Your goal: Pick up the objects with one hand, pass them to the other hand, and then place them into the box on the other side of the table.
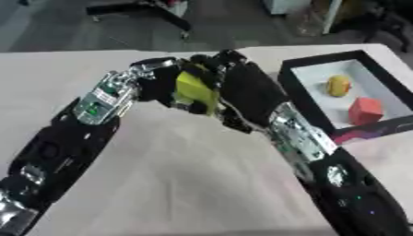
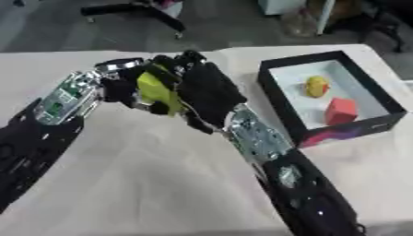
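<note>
Fingers of both hands were curled round a yellow-green block [image 1: 192,91], held above the table [image 1: 177,184] between the left hand [image 1: 161,83] and right hand [image 1: 246,90]. Well right, a black box [image 1: 303,99] contained a yellow piece [image 1: 338,85] and a red cube [image 1: 365,111].

Dark grey floor [image 1: 234,27] beyond the pale table [image 1: 185,184], with perhaps a black chair base [image 1: 141,9] and white furniture [image 1: 286,5].

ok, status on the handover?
Left hand and right hand both curled on yellow-green block, mid-air. Box at right holds two objects already. Path clear.
</note>
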Controlling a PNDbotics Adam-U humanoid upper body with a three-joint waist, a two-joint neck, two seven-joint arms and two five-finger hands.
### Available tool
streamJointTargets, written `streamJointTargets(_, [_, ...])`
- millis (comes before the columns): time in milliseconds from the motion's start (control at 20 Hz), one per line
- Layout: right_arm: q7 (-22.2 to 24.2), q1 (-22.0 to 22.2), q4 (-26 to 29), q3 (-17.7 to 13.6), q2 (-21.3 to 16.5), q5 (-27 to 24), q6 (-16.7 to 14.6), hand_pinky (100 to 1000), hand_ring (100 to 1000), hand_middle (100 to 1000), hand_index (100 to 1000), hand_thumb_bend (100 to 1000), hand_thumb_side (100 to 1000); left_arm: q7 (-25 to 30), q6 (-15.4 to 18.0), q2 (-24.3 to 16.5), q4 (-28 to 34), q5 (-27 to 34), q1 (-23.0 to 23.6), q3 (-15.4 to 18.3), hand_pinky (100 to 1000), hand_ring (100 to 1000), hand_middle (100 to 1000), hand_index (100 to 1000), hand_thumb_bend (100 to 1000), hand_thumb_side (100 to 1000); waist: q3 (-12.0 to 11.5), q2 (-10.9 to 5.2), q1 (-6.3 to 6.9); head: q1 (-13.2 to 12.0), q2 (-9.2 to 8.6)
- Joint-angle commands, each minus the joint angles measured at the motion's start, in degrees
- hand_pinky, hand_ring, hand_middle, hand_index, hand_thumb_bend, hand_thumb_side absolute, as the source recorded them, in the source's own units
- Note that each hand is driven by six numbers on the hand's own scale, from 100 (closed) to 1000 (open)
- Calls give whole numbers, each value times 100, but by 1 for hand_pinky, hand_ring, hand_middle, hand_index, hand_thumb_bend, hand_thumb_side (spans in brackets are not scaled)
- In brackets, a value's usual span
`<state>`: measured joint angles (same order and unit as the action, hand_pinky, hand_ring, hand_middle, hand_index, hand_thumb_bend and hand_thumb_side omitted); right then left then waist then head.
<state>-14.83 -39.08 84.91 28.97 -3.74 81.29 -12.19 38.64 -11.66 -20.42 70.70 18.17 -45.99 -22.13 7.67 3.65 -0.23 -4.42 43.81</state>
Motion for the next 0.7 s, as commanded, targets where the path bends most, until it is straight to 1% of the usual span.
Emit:
streamJointTargets(50, [-524, -55, -51, -57, 8, -110, 164, 604, 547, 489, 542, 100, 101, 111, 39, 8, 273, 70, -169, -9, 687, 492, 452, 464, 596, 100, -12, -127, 2, 23, 31])
streamJointTargets(100, [-705, -47, -64, -73, 13, -215, 216, 587, 534, 474, 491, 100, 100, 137, 61, -7, 274, 61, -164, -1, 699, 521, 481, 499, 670, 100, -13, -129, 1, 22, 31])
streamJointTargets(150, [-870, -44, -74, -84, 11, -330, 265, 585, 532, 473, 472, 100, 100, 163, 89, -29, 267, 46, -158, 16, 702, 528, 489, 509, 699, 100, -14, -131, -1, 20, 31])
streamJointTargets(200, [-998, -48, -82, -89, 5, -425, 298, 587, 534, 474, 416, 100, 103, 180, 123, -61, 254, 25, -151, 45, 714, 549, 510, 538, 828, 109, -15, -134, -5, 18, 31])
streamJointTargets(250, [-1085, -55, -84, -93, -4, -502, 315, 590, 536, 476, 400, 100, 113, 191, 176, -113, 239, -5, -144, 84, 718, 555, 517, 547, 877, 152, -12, -138, -10, 14, 31])
streamJointTargets(300, [-1132, -65, -84, -97, -17, -563, 318, 595, 538, 477, 376, 100, 123, 205, 243, -189, 214, -54, -139, 126, 729, 574, 539, 574, 936, 259, -10, -144, -15, 12, 31])
streamJointTargets(400, [-1164, -89, -66, -113, -55, -678, 308, 593, 537, 472, 357, 100, 153, 220, 399, -356, 105, -206, -131, 235, 744, 605, 574, 613, 1000, 357, -9, -155, -21, 27, 31])
streamJointTargets(450, [-1171, -104, -49, -124, -80, -736, 305, 593, 538, 471, 353, 100, 156, 210, 494, -434, 32, -289, -123, 303, 748, 617, 587, 628, 1000, 372, -10, -160, -23, 48, 31])
streamJointTargets(500, [-1175, -120, -30, -138, -106, -797, 308, 583, 532, 461, 343, 100, 168, 210, 594, -498, -41, -360, -114, 368, 771, 660, 645, 689, 1000, 367, -13, -163, -26, 81, 31])
streamJointTargets(550, [-1184, -142, -6, -159, -141, -882, 321, 579, 529, 456, 341, 100, 180, 231, 718, -565, -120, -435, -96, 448, 781, 679, 671, 714, 1000, 362, -15, -167, -30, 125, 31])
streamJointTargets(600, [-1194, -165, 24, -179, -180, -975, 335, 571, 524, 446, 340, 100, 202, 276, 845, -616, -197, -496, -74, 524, 805, 719, 718, 757, 1000, 376, -18, -170, -35, 160, 31])
streamJointTargets(650, [-1210, -195, 63, -208, -231, -1088, 358, 564, 521, 442, 338, 100, 215, 333, 977, -669, -271, -557, -45, 610, 819, 742, 746, 786, 1000, 381, -22, -174, -42, 189, 31])
streamJointTargets(700, [-1228, -231, 106, -245, -297, -1224, 391, 553, 516, 435, 339, 100, 230, 378, 1099, -725, -352, -618, -14, 706, 827, 753, 760, 801, 1000, 368, -25, -179, -49, 212, 31])
